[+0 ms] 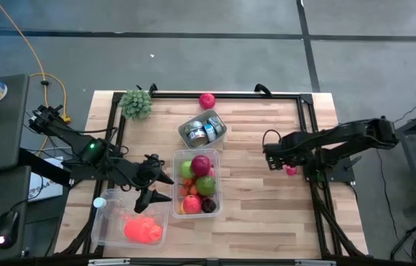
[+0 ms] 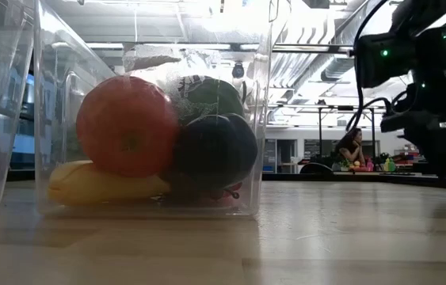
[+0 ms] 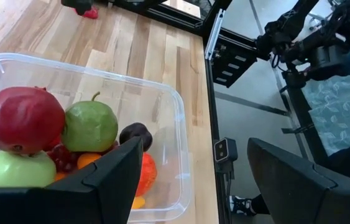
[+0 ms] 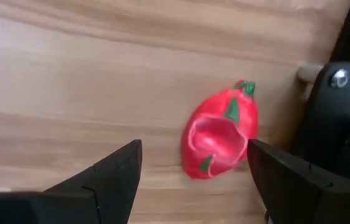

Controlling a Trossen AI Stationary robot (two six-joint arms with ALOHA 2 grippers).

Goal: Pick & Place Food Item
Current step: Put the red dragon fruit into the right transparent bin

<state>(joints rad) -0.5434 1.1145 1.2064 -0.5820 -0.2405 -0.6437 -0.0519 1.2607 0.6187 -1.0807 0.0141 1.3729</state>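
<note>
A red dragon-fruit piece (image 4: 221, 132) with green tips lies on the wooden table (image 1: 259, 207) near its right edge, showing pink in the high view (image 1: 290, 171). My right gripper (image 4: 193, 146) hangs open above it, pointing down, one finger on either side and clear of it; the fruit sits nearer one finger. A clear bin (image 1: 216, 193) in the middle holds a red pomegranate (image 3: 20, 118), green apples (image 3: 89, 126) and other fruit. My left gripper (image 3: 194, 142) waits open above the bin's left rim (image 1: 167, 188).
A second clear bin (image 1: 104, 222) at the near left holds an orange-pink item (image 1: 142, 229). A metal container (image 1: 202, 131), a green leafy item (image 1: 137, 103) and a pink fruit (image 1: 207, 100) stand toward the far edge. Black frame rails (image 1: 312, 133) border the table.
</note>
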